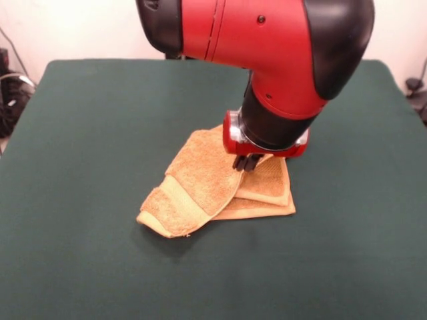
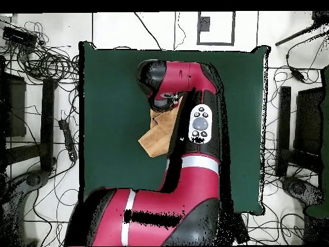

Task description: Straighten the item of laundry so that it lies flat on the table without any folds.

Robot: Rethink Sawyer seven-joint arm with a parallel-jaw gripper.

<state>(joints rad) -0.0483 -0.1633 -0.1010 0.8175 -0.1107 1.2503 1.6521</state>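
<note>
The item of laundry [image 1: 200, 183], an orange-tan terry towel, lies folded in several layers near the middle of the dark green table [image 1: 93, 133]. Its top layer curls up from the left end, where a woven band shows, toward the right. My gripper [image 1: 247, 162] hangs at a tilt over the towel's right half, its dark fingers close together on the raised edge of that top layer. In the overhead view the arm covers the gripper, and only part of the towel [image 2: 156, 136] shows beside it on the table [image 2: 109, 96].
The red and black arm [image 2: 193, 128] reaches across the table from its base. Cables [image 2: 45, 61] and dark equipment lie on the floor around the table edges. Green cloth surrounds the towel on every side.
</note>
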